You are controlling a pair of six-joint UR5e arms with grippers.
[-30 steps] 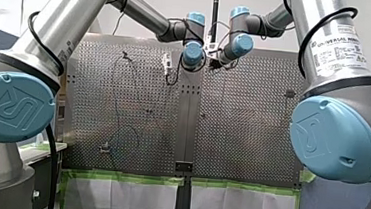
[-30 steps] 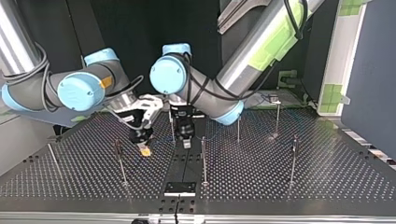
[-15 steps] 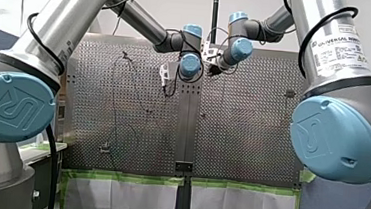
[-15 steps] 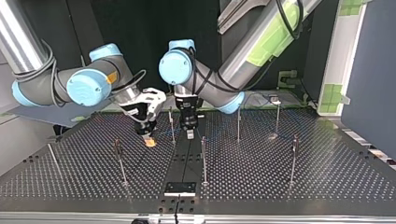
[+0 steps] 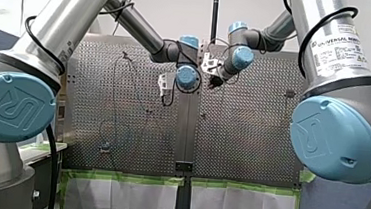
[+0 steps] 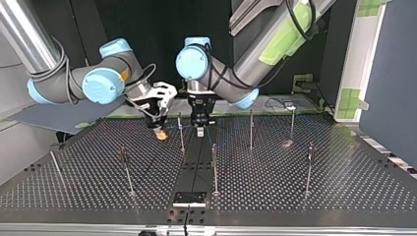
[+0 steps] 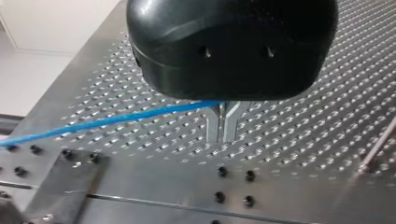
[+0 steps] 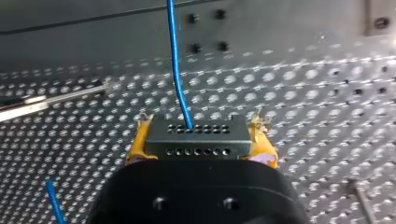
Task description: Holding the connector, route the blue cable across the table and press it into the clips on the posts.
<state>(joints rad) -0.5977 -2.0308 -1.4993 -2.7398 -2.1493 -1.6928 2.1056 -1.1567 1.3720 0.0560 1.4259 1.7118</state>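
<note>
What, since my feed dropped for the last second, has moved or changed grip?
Both grippers drew back across the table, away from the top view's camera: my right gripper with the connector between its yellow pads, my left gripper beside it, closed on the blue cable. Nothing was visibly taken or released. The posts stand as before.

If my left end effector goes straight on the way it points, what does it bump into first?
Probably the perforated table. My left end effector, pinching the blue cable, points down at the bare plate, with nothing showing in between. How close it is, is hard to judge.
</note>
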